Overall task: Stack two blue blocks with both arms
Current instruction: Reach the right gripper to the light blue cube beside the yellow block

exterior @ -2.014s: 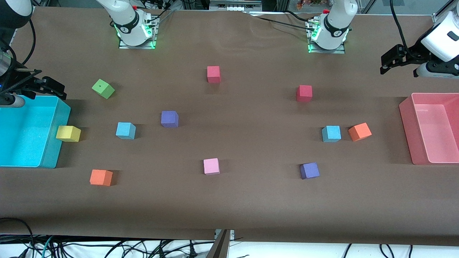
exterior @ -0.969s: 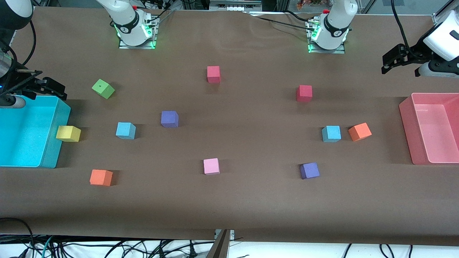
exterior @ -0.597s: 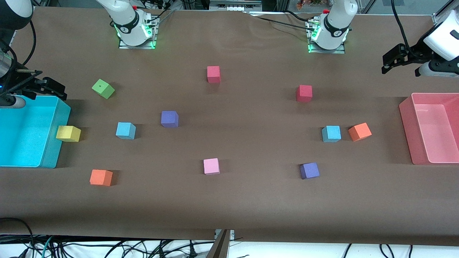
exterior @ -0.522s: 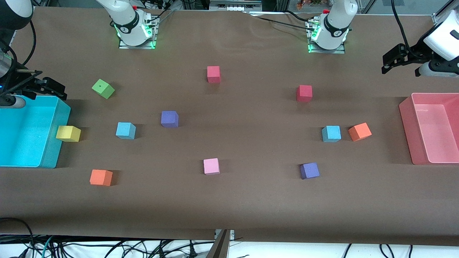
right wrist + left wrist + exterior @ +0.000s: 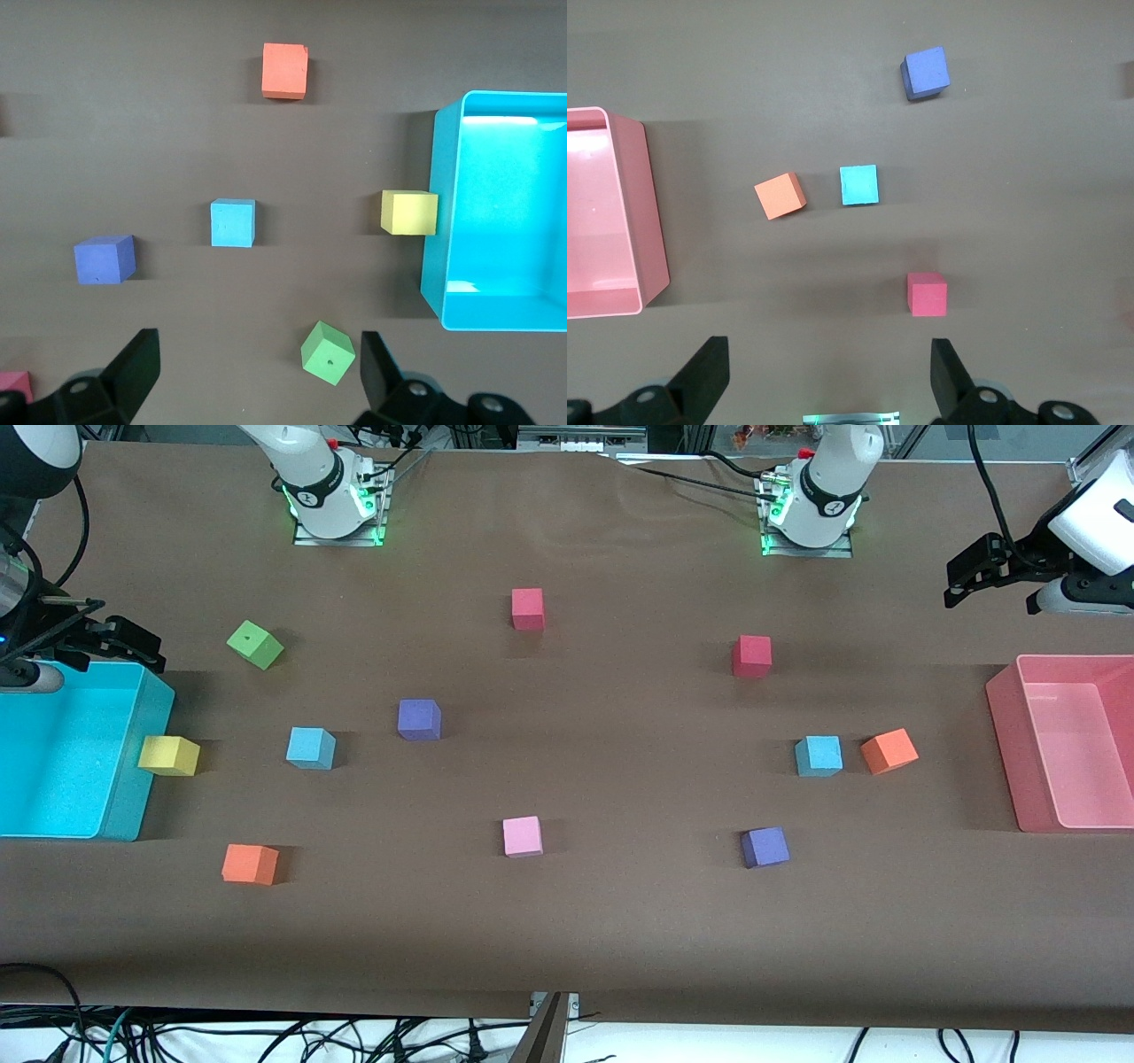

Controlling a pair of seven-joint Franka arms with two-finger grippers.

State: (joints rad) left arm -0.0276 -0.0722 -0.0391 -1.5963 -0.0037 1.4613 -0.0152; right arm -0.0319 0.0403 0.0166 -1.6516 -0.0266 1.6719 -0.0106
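Two sky-blue blocks lie apart on the brown table. One blue block is toward the right arm's end, also in the right wrist view. The other blue block is toward the left arm's end, beside an orange cube, also in the left wrist view. My left gripper hangs high over the table by the pink bin, open and empty. My right gripper hangs over the cyan bin's corner, open and empty.
Cyan bin and pink bin stand at the table's ends. Other cubes are scattered: green, yellow, orange, orange, purple, purple, pink, red, red.
The left arm's hand has not moved. The right arm and all blocks have stayed in place.
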